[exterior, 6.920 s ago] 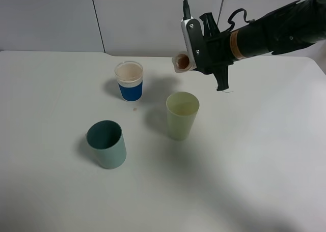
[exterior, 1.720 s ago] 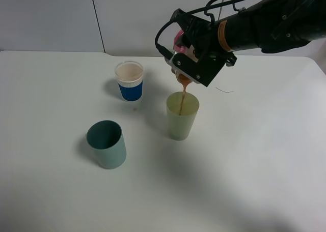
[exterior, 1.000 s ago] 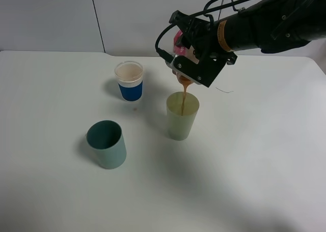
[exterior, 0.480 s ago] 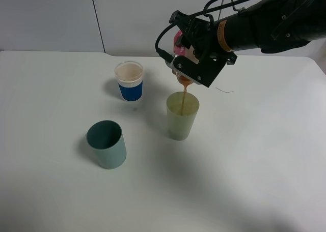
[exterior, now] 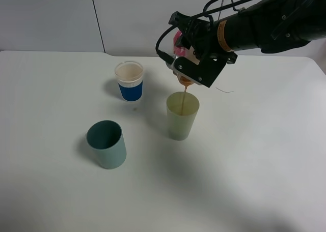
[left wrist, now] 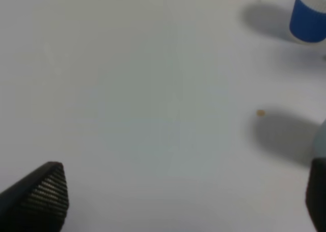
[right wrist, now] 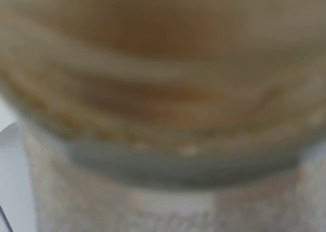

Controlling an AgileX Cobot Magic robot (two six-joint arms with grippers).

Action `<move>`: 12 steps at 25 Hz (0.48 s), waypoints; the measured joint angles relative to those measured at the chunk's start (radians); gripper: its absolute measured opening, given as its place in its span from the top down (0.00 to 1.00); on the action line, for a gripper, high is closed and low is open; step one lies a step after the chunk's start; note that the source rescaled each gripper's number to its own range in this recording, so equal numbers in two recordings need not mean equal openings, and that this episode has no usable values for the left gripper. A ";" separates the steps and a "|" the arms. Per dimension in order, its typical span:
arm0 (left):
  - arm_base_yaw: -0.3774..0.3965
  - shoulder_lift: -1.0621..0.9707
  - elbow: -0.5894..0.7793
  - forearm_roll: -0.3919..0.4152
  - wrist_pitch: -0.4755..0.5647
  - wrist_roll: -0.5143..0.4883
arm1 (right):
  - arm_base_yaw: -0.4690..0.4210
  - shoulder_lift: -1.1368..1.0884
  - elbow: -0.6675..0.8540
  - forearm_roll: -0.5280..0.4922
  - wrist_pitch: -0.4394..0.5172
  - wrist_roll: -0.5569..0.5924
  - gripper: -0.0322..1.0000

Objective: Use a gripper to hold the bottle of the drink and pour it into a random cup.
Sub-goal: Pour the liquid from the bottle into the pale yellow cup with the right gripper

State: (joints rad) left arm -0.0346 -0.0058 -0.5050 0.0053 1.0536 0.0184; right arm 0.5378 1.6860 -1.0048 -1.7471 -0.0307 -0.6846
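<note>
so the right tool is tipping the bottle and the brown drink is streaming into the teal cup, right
Not the teal cup, which stands apart. The right tool is tipping the bottle and the brown drink is streaming into the pale yellow-green cup, as the exterior high view shows.

Bright, even light over the white tabletop point(exterior: 265, 166), soft shadows falling leftward in the high view; left wrist slightly soft, right wrist pure blur, bottle point(right wrist: 163, 89) too close
</note>
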 joint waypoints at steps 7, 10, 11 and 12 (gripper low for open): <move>0.000 0.000 0.000 0.000 0.000 0.000 | 0.001 0.000 0.000 0.000 0.000 -0.050 0.97; 0.000 0.000 0.000 0.000 0.000 0.000 | 0.008 0.000 0.000 0.000 0.001 -0.057 0.97; 0.000 0.000 0.000 0.000 0.000 0.000 | 0.012 0.000 0.000 0.000 0.001 -0.057 0.97; 0.000 0.000 0.000 0.000 0.000 0.000 | 0.014 0.000 0.000 0.000 0.002 -0.057 0.97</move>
State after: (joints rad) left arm -0.0346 -0.0058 -0.5050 0.0053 1.0536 0.0184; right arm 0.5518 1.6860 -1.0048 -1.7471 -0.0284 -0.7414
